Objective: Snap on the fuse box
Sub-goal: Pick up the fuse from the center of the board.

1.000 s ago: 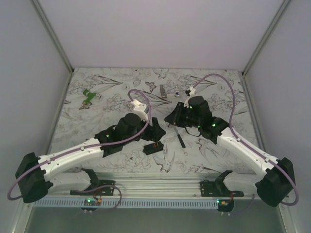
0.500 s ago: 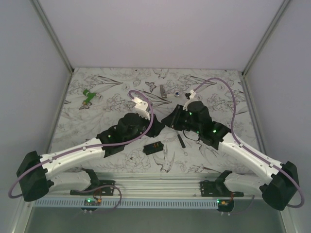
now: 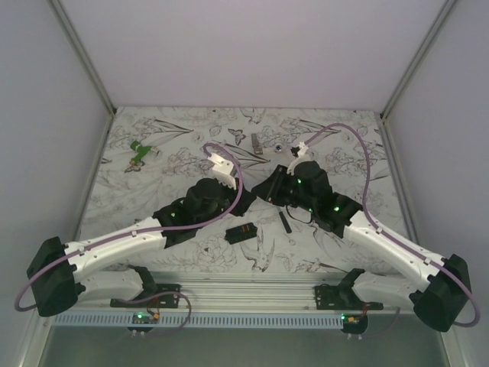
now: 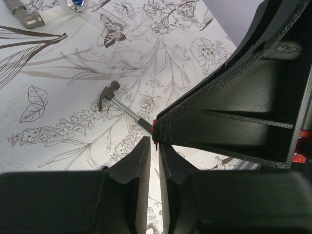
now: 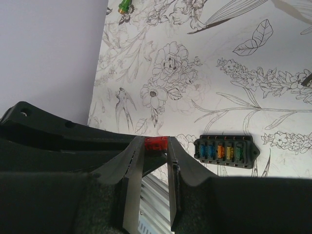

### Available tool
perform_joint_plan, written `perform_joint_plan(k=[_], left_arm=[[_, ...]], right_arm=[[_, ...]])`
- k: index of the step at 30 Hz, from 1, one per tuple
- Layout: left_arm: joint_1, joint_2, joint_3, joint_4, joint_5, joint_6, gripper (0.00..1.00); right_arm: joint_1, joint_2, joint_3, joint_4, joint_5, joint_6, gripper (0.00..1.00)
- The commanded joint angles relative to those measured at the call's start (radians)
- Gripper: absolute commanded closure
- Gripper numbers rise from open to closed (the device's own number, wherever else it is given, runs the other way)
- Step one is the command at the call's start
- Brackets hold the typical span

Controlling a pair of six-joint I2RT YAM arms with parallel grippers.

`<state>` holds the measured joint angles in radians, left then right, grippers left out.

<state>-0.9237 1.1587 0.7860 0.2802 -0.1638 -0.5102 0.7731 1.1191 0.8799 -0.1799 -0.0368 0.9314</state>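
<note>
The fuse box is a small black box lying on the flowered table between the two arms. In the right wrist view the fuse box shows a row of coloured fuses. My right gripper is shut on a small red fuse, held above the table. The two grippers meet tip to tip, left gripper against right gripper. The left gripper has only a thin slit between its jaws, and its tips pinch the red fuse edge-on.
A small hammer lies right of the fuse box, also seen as the hammer from above. At the back lie a green piece, a grey metal piece and a metal elbow fitting. Walls enclose three sides.
The left gripper's jaws have closed from wide apart to a thin slit. Both grippers have drawn together over the middle of the table, the right one still holding the red fuse.
</note>
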Motion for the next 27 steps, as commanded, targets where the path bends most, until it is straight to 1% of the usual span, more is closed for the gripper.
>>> perform_joint_plan(k=[1,4,7,8,11,12,14,16,19,23,27], left_arm=[[-0.007,0.005,-0.008,0.06,-0.031,0.023,0.89],[-0.007,0.002,-0.019,0.062,-0.03,0.03,1.0],[-0.007,-0.007,-0.039,0.061,-0.039,0.038,1.0],[-0.006,-0.016,-0.045,0.06,-0.039,0.045,1.0],[0.007,-0.048,-0.073,0.06,-0.015,0.074,1.0],[0.017,-0.061,-0.082,0.057,0.013,0.086,1.0],[0.046,-0.085,-0.102,0.055,0.079,0.101,1.0],[0.084,-0.108,-0.116,0.052,0.167,0.115,1.0],[0.133,-0.14,-0.118,0.035,0.316,0.157,1.0],[0.154,-0.169,-0.095,-0.008,0.464,0.22,1.0],[0.157,-0.175,-0.056,-0.053,0.59,0.261,1.0]], right_arm=[[0.021,-0.015,-0.011,0.047,0.004,0.011,0.73],[0.024,-0.022,-0.031,0.068,0.002,0.013,0.73],[0.023,-0.031,-0.045,0.087,-0.007,0.003,0.71],[0.023,-0.036,-0.047,0.087,-0.007,-0.007,0.68],[0.022,-0.061,-0.042,0.069,0.001,-0.064,0.53],[0.02,-0.073,-0.036,0.061,0.0,-0.108,0.49],[0.015,-0.091,-0.007,0.035,-0.013,-0.202,0.43],[0.008,-0.106,0.026,-0.005,-0.042,-0.313,0.42],[-0.007,-0.125,0.059,-0.039,-0.135,-0.488,0.43],[-0.016,-0.147,0.079,-0.076,-0.259,-0.678,0.44],[-0.018,-0.157,0.093,-0.113,-0.374,-0.836,0.46]])
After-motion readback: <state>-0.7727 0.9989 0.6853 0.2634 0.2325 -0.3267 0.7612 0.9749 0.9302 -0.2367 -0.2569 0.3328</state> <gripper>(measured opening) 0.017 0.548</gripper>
